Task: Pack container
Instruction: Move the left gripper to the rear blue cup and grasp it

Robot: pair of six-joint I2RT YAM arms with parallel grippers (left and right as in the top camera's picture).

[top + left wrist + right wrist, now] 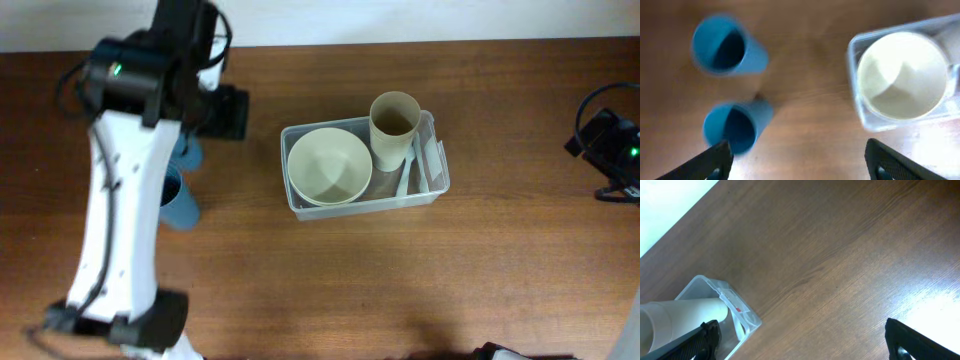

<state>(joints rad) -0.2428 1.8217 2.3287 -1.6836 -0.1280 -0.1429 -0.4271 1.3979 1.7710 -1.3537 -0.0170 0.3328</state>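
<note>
The container is seen near the middle of the wooden table. It is a clear plastic rectangular bin with rounded corners and a thick rim, and a white label is fixed at its right short end. 1 cream bowl is set in its left half. 1 tall cream cup is stood upright in the right half, and a pale utensil is laid beside it.

1 blue cup and a 2nd blue cup are placed on the table left of the container, well apart from it. From overhead both are partly hidden by the left arm.

The left gripper is poised above the table between the cups and the container, fingers spread wide, nothing grasped. The right gripper is kept far to the right, likewise released and empty.
</note>
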